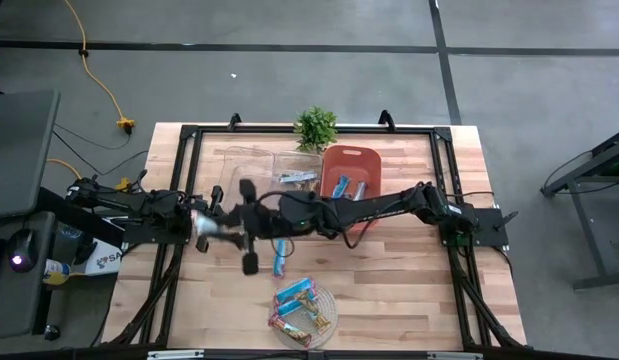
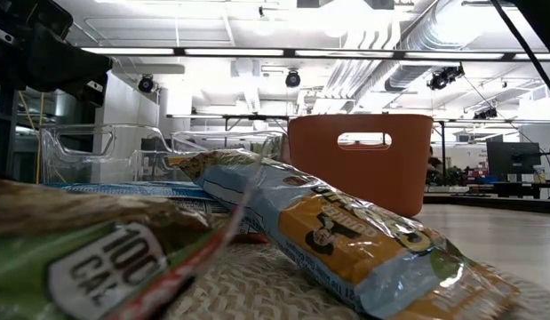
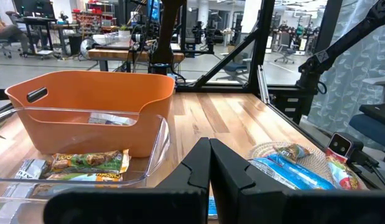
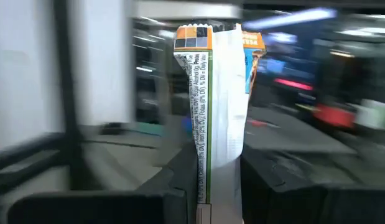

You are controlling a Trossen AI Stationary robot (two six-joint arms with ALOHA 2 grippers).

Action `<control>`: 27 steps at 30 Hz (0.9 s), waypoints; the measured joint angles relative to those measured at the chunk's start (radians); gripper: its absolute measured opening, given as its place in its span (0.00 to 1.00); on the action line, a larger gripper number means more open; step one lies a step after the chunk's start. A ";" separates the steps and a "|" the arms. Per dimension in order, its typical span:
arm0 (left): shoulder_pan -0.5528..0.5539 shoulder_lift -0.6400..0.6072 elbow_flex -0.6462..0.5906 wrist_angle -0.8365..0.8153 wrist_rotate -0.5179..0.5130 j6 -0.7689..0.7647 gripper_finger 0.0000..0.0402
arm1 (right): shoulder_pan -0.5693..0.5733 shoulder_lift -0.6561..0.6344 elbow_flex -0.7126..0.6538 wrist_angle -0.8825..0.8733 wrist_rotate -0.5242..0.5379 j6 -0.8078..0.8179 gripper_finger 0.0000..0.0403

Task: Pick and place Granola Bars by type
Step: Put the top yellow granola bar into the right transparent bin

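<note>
My right gripper (image 1: 227, 232) reaches level across the table's middle toward its left side, raised above the table and shut on a silver-white granola bar (image 4: 214, 93) with an orange end. My left gripper (image 3: 211, 168) rests shut at the table's left (image 1: 214, 205) and holds nothing. Several more granola bars (image 1: 299, 305) lie on a round woven mat (image 1: 329, 318) at the near edge. A blue bar (image 1: 279, 255) lies flat on the table. Blue bars (image 1: 341, 186) sit in the orange bin (image 1: 351, 160), and others (image 3: 86, 163) in a clear bin (image 1: 251, 165). My right gripper pinches the bar's near end (image 4: 208, 186) between its two fingers (image 4: 273, 180). The fingers lie level and point toward the table's left. The bar sticks straight out past the fingertips, along them, lifted clear of the table.
A small potted plant (image 1: 315, 127) stands at the far edge behind the bins. A black frame (image 1: 194, 135) runs around the table. In the low view the mat's bars (image 2: 346, 231) fill the foreground before the orange bin (image 2: 359, 164).
</note>
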 joint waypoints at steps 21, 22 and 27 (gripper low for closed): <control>0.000 0.000 0.000 0.000 0.000 0.000 0.00 | -0.030 0.000 0.000 -0.532 0.921 0.349 0.18; 0.000 0.000 0.000 0.000 0.000 0.000 0.00 | -0.038 0.000 0.000 -0.601 0.907 0.449 0.18; 0.000 0.000 0.000 0.000 0.000 0.000 0.00 | -0.098 0.000 0.000 -0.974 0.829 0.902 0.18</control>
